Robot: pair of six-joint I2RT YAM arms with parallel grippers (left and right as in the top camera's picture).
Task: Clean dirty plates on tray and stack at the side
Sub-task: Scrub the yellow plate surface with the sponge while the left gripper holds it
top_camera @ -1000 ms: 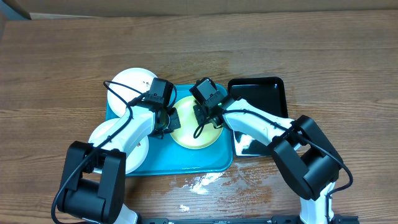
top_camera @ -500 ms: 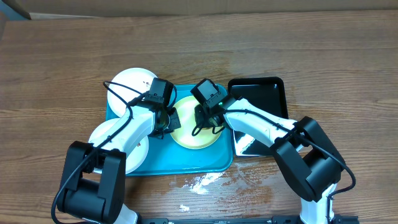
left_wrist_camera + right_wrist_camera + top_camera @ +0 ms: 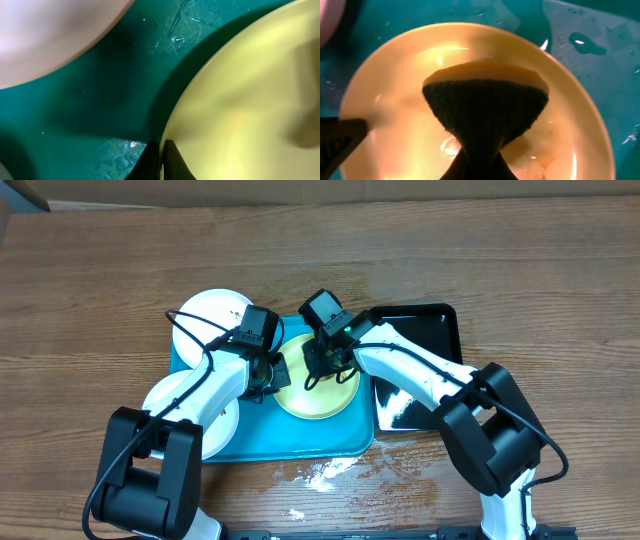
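Seen from above, a turquoise tray (image 3: 300, 442) sits on a wooden bench (image 3: 520, 270), with a smaller glossy black tray (image 3: 425, 330) just beside its right edge. A pale yellow-green plate (image 3: 318, 402) lies on the right half of the turquoise tray. The left end effector (image 3: 277, 372) is pinched narrow on that plate's left rim. The right end effector (image 3: 322, 368) is closed tight on a sponge (image 3: 485, 107), dark scouring face up and yellow layer beneath, pressed onto the plate's inside. One white plate (image 3: 208, 310) overlaps the tray's far left corner, and another white plate (image 3: 180, 405) overhangs its left edge. Whitish flecks (image 3: 320, 473) lie on the bench in front of the tray.
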